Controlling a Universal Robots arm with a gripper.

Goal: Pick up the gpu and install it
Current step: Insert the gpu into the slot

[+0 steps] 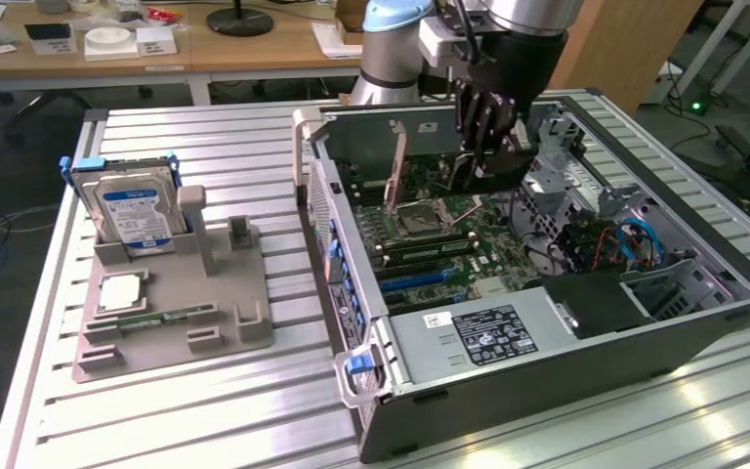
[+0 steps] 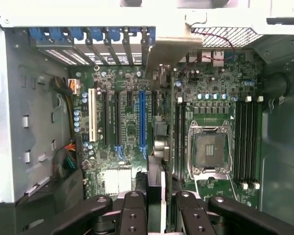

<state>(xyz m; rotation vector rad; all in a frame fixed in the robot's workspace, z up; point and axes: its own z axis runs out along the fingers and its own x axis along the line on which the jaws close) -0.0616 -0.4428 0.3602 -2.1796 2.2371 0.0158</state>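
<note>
My gripper (image 1: 486, 147) reaches down into the open computer case (image 1: 687, 322), near its middle. It is shut on the gpu (image 2: 157, 188), a thin dark card seen edge-on between the black fingers (image 2: 132, 210). The card's silver end bracket (image 2: 169, 49) points toward the row of rear slot covers (image 2: 108, 49). The card hangs over the green motherboard (image 2: 127, 142), between the long blue slot (image 2: 141, 117) and the CPU socket (image 2: 209, 147). In the exterior view the gpu (image 1: 492, 174) shows as a dark plate under the fingers. Whether it touches a slot I cannot tell.
A grey holder tray (image 1: 219, 337) at the exterior view's left carries a hard drive with a blue label (image 1: 134, 210), a CPU chip (image 1: 121, 291) and a green memory stick (image 1: 167, 315). The power supply (image 1: 479, 337) and blue cables (image 1: 636, 244) sit inside the case.
</note>
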